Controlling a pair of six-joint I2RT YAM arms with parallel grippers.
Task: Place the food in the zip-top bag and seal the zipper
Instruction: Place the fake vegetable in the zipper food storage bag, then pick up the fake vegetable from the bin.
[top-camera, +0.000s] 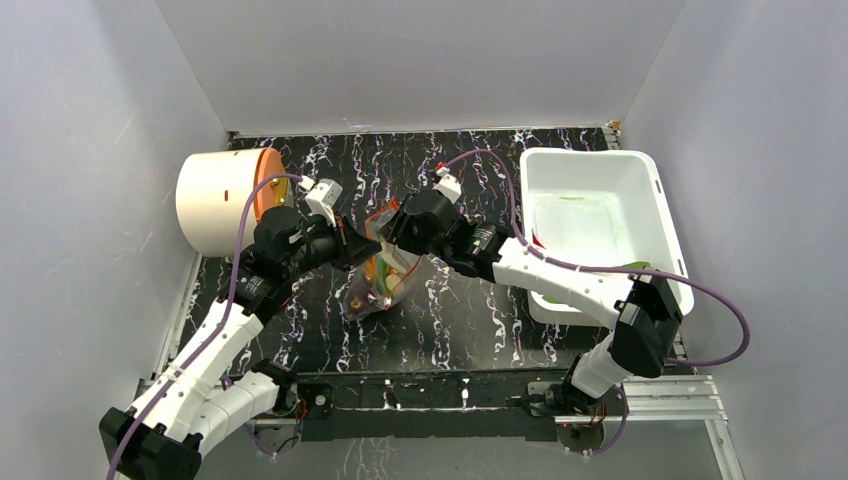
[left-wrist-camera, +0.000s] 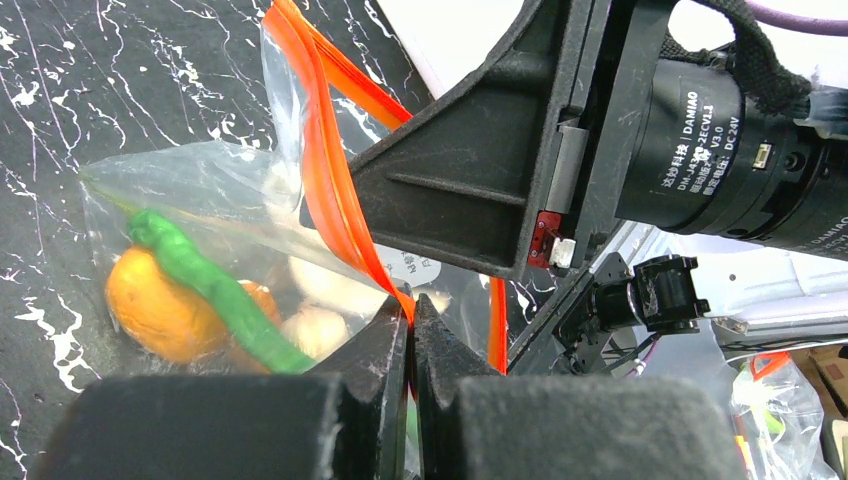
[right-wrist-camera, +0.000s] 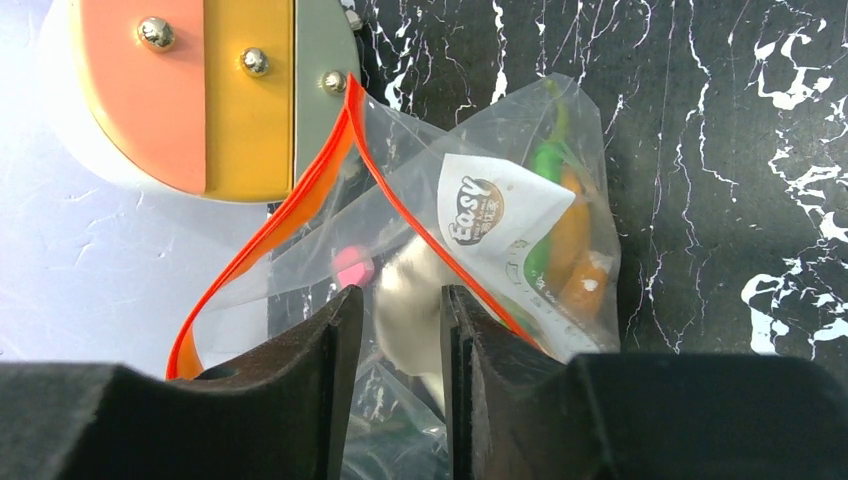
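left end effector (left-wrist-camera: 410, 318) clamped on zipper (left-wrist-camera: 325, 170) | right end effector (right-wrist-camera: 398, 308) straddles whitish garlic piece (right-wrist-camera: 408, 280), grip unclear

The zip-top bag (top-camera: 380, 278) is clear with an orange-red zipper (left-wrist-camera: 325, 170) and white label (right-wrist-camera: 490, 215), the pepper (left-wrist-camera: 215, 290) green, the round fruit (left-wrist-camera: 150, 310) orange, the garlic-like piece (right-wrist-camera: 410, 300) whitish, the table (top-camera: 470, 310) black with white veining, the bin (top-camera: 590, 158) white, the cylinder (top-camera: 215, 200) cream.
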